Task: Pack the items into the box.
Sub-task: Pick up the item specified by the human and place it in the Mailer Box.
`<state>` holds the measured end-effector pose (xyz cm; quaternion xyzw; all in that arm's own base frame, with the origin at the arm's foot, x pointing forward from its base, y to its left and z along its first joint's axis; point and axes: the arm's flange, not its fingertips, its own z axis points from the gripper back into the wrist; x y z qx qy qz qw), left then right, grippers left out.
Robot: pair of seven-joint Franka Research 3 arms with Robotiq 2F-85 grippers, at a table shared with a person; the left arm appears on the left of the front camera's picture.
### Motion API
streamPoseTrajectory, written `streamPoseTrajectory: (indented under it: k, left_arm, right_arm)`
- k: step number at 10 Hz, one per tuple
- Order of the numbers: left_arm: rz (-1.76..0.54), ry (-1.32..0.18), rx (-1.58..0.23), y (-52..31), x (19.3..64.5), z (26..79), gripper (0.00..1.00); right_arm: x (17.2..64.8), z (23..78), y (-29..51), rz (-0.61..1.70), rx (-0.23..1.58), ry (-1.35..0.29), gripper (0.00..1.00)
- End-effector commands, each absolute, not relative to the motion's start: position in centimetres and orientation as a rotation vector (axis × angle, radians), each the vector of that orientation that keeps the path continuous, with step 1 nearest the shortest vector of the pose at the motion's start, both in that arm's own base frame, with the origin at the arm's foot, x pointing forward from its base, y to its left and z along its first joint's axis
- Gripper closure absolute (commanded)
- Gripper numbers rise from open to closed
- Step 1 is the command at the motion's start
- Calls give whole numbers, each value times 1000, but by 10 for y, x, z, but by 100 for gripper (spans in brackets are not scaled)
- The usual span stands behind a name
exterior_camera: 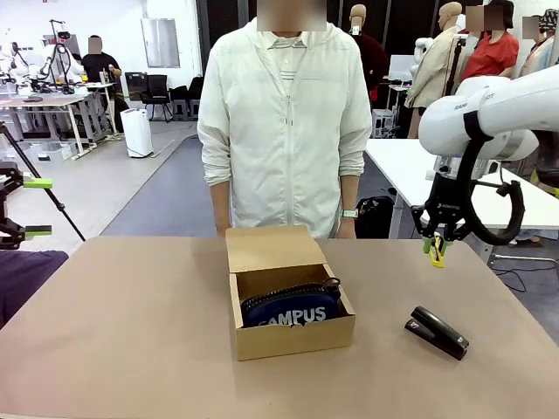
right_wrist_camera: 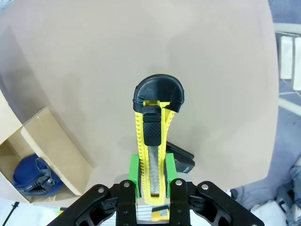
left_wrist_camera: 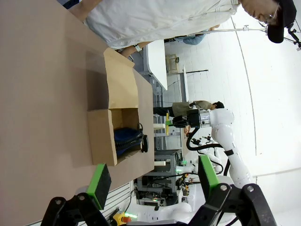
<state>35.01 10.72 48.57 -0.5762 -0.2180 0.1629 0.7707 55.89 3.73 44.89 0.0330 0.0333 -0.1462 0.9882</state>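
Right arm [exterior_camera: 489, 109] raised — knife [exterior_camera: 436, 251] (vertical) in jaws.

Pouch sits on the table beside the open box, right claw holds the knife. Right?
No. The pouch lies inside the open box, not beside it; the front view shows it. The right claw does hold the knife.

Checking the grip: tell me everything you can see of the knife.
The knife is yellow, plastic-looking, with a black end cap and a black ribbed slider. The right tool holds it between its green pads, cap end pointing up, in the air to the right of the box. Nothing else touches it.
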Motion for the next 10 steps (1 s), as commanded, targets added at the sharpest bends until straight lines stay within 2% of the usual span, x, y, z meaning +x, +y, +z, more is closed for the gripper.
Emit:
streamPoseTrajectory:
  k: [1, 3, 6, 8, 9, 10]
  left_arm:
    - [349, -462, -1254, 109, 349, 488, 3]
    - [349, -462, -1254, 109, 349, 488, 3]
    - [349, -462, -1254, 109, 349, 488, 3]
    - [349, -462, -1254, 109, 349, 488, 3]
    - [349, -462, -1254, 109, 349, 488, 3]
    - [349, -462, -1254, 109, 349, 488, 3]
  right_arm:
    - [574, 447, 41, -314, 58, 61, 100]
    - [564, 445, 38, -293, 65, 71, 100]
    - [564, 483, 147, 452, 102, -162, 100]
    - [554, 496, 231, 910, 111, -229, 100]
    - [547, 500, 273, 1077, 21, -293, 100]
    - [536, 501, 316, 1345, -9, -287, 100]
